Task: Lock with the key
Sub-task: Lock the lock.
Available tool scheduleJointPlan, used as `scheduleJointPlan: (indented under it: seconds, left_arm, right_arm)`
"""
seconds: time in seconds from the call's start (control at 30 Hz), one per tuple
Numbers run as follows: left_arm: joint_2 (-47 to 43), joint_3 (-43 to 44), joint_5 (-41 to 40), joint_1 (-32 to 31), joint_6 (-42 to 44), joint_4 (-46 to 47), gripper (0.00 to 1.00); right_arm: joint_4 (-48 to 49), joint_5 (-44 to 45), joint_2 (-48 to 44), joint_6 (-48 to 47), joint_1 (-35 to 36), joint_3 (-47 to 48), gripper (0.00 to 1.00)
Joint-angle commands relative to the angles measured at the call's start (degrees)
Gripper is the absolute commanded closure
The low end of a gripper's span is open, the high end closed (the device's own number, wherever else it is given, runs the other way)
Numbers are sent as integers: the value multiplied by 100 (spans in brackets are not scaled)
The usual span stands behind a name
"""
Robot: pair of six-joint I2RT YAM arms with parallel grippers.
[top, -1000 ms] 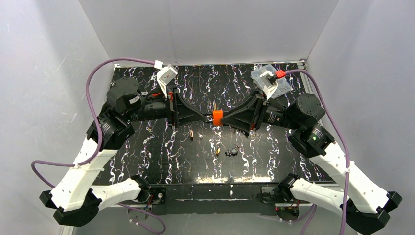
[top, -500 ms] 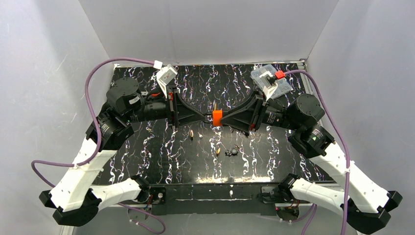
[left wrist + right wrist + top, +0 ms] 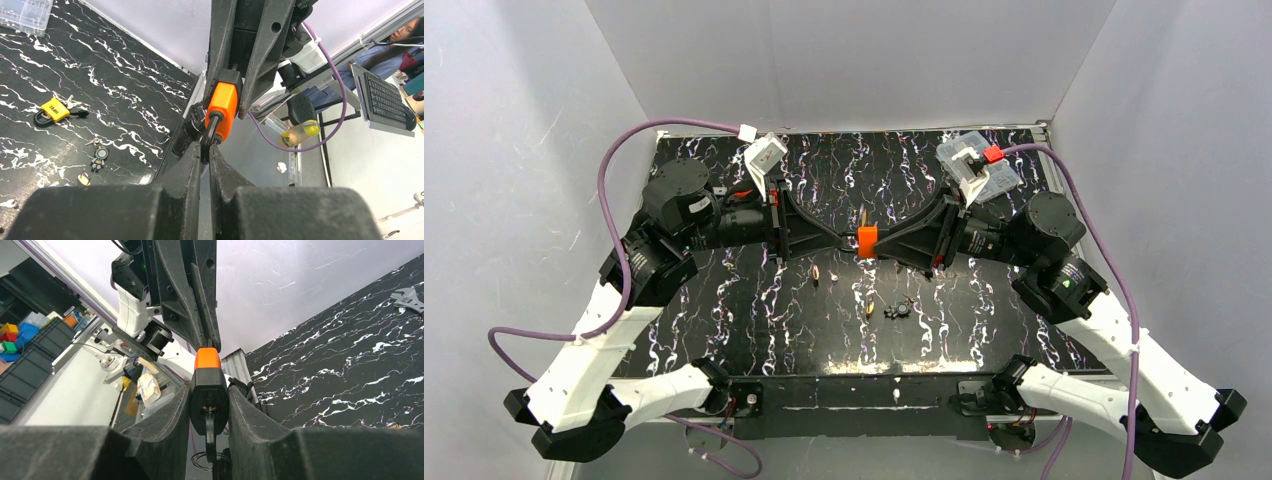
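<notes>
Tabletop: black marbled table [image 3: 984, 310], well below the lock [image 3: 222, 107] I hold aloft.
Left gripper [image 3: 210, 150]: pinched tight on the lock's shackle [image 3: 209, 134].
Right gripper [image 3: 209, 396]: fingers half-spread, clamping the lock's body.
Key [image 3: 210, 429]: hanging from the lock's keyhole [image 3: 209, 411] (ring [image 3: 204, 458] dangling under it).
Risk: both grippers are busy, so neither can turn the key; letting go could swing the lock and shake the key out.

left end effector [image 3: 205, 150], right end effector [image 3: 209, 392] joined on orange lock [image 3: 223, 107] block centre; yellow padlock [image 3: 54, 111], keychain [image 3: 99, 158] on table [image 3: 724, 300] beneath.
</notes>
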Motion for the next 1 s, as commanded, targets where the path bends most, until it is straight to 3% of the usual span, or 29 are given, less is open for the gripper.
scheduleJointPlan:
  seconds: [0.0,0.97]
  left_arm:
    - [286,87,176,-273,-109,450,100]
    - [399,133,139,-456,-91,450,100]
  right_arm:
    - [274,-65,280,-91,266,202,99]
    - [243,-29,333,-155,346,216,99]
